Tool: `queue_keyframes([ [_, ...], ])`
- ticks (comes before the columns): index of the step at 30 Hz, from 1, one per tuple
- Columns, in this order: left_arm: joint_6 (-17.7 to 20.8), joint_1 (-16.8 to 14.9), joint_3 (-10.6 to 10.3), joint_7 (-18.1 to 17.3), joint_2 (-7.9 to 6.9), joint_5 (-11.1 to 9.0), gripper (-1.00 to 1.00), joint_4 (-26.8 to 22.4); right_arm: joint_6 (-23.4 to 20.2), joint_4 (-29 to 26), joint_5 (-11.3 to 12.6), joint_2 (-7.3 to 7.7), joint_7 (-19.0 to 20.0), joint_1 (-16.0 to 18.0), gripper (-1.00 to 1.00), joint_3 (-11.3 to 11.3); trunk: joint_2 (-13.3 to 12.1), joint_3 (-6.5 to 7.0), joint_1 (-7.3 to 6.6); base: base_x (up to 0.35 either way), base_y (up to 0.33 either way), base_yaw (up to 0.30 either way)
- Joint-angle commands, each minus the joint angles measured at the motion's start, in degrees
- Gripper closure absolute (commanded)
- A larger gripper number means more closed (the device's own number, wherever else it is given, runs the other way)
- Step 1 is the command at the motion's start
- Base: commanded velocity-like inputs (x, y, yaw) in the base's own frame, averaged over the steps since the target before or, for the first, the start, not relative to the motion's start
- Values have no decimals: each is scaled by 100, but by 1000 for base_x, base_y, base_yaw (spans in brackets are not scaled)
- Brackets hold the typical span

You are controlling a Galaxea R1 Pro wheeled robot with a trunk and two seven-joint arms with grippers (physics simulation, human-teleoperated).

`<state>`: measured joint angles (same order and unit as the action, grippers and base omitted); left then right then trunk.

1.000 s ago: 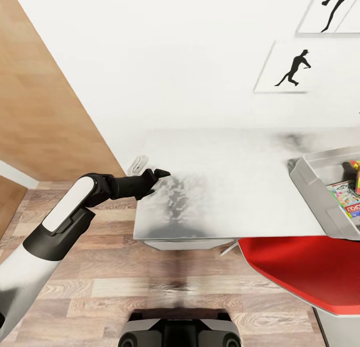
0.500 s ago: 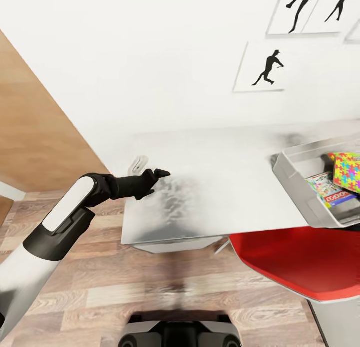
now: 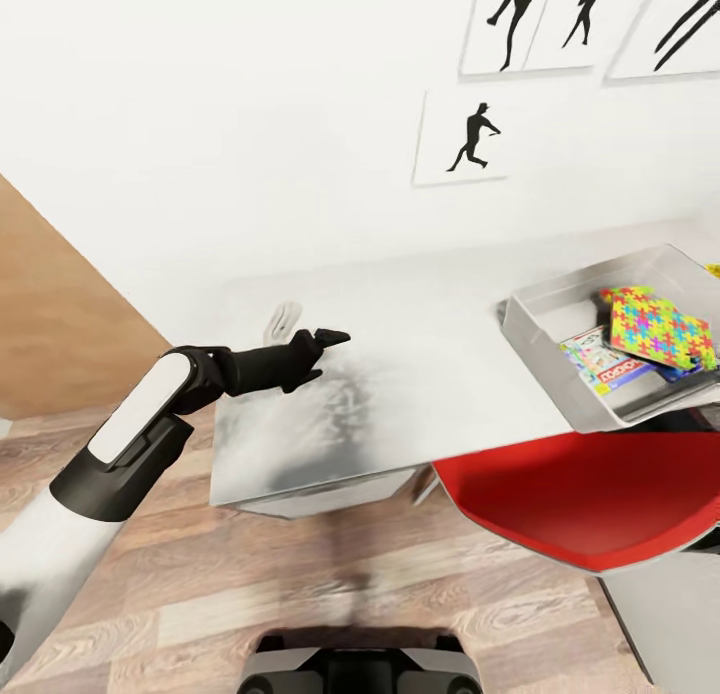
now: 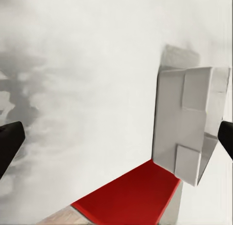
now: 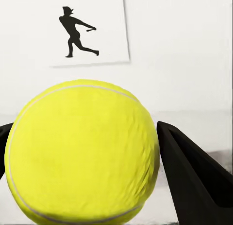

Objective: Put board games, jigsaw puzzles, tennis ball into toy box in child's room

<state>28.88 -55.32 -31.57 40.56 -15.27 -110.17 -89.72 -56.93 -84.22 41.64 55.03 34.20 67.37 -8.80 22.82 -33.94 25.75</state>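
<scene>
Head view gives me the left arm stretched forward over the near left corner of the table point(image 3: 400, 334), its left claw point(image 3: 325, 342) hovering above the pale top with nothing between the fingers. From my left wrist view the two dark fingertips point(image 4: 9, 142) sit at opposite edges of the picture, so that claw is spread wide and empty, looking across the table surface toward the toy box point(image 4: 187, 123) and the red chair point(image 4: 131, 196).

My right wrist view has the right claw point(image 5: 85, 159) closed around the tennis ball point(image 5: 82, 152): one black finger point(image 5: 194, 181) presses against one side of the ball and a sliver of the other finger shows at the opposite side. Behind the ball I see the white wall and a picture of a batter in silhouette point(image 5: 77, 33).

Back in the head view, the toy box point(image 3: 545, 359) stands on the right part of the table, above the red chair point(image 3: 590, 494). Inside it lies a jigsaw puzzle point(image 3: 660, 324) of bright interlocking pieces, resting partly on a Monopoly board game point(image 3: 605, 359). A small white object point(image 3: 281, 322) lies on the table just beside my left claw. Silhouette pictures point(image 3: 465, 139) hang on the wall above the table
</scene>
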Motion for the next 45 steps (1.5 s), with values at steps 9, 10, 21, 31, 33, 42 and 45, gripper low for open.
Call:
queue_keyframes([
  [9,-2,-5,101,-155,64,-40,-100,-10,-37,411,-7,-1,-8,13,100,9,10,44,4,0,0,-229],
  [10,-1,-5,132,-165,68,-40,-100,-10,-37,471,-7,-1,-10,13,100,16,10,50,4,0,0,-231],
  [21,3,-5,247,-201,83,-40,-100,-9,-25,685,30,-63,-13,13,100,477,10,115,4,0,0,-233],
  [31,4,-5,275,-198,79,-40,-100,4,-11,432,256,-1072,-77,13,100,754,10,153,4,0,0,-125],
  [33,4,-5,276,-196,79,-40,-100,4,-9,404,300,-1217,-137,13,100,762,10,156,4,0,0,-45],
  [42,5,-5,282,-190,77,-40,-100,6,18,319,528,-1761,-1116,13,100,796,10,161,4,0,0,-18],
  [45,8,-5,280,-190,77,-40,-100,6,30,310,664,-1836,-1305,13,100,800,10,162,4,0,0,-7],
])
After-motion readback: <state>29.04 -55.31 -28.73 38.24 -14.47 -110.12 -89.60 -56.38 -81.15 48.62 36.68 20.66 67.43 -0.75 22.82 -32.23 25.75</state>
